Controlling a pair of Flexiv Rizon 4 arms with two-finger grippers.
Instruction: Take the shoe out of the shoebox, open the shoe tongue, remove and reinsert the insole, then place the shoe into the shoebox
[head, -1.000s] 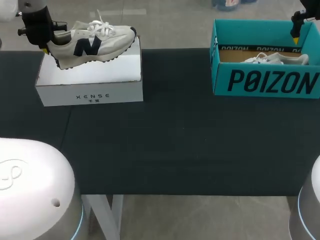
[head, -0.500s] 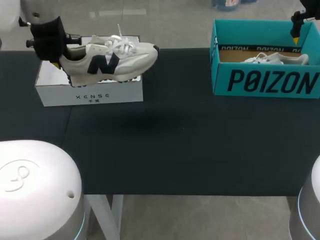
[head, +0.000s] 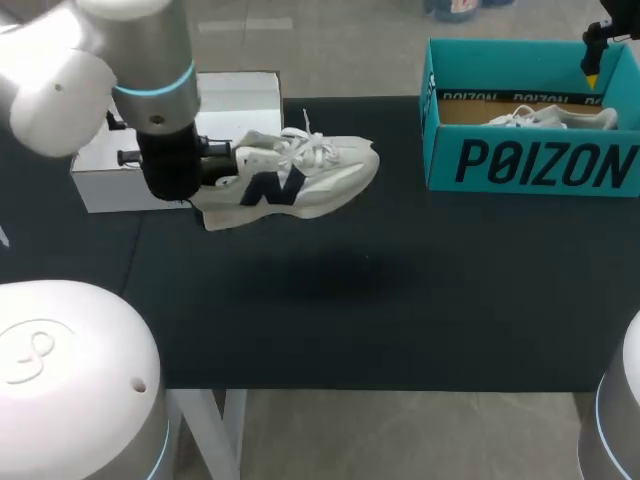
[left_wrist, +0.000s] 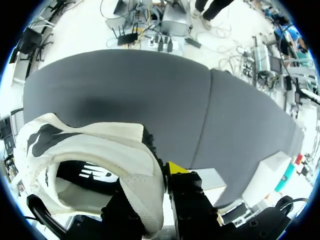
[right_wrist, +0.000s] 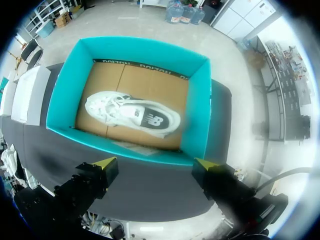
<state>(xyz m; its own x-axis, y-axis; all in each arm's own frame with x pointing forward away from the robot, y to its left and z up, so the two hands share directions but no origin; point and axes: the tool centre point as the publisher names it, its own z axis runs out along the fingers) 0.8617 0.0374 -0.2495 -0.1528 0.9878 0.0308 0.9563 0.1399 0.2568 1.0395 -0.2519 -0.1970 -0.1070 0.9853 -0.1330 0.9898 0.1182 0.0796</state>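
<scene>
progress: shoe (head: 300, 182) out of white box (head: 235, 100), held above surface beside far-left corner | left jaws clenched on shoe heel | right jaws released, above teal box (head: 530, 165), far-right corner | pending: tongue, insole, reboxing

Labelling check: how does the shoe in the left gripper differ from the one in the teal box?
The carried shoe hangs above the table, heel clamped in the left gripper; the boxed shoe lies on the cardboard floor of the teal box. The carried shoe shows a dark side logo; the boxed shoe looks plain white outside. Both are pale lace-up sneakers.
</scene>
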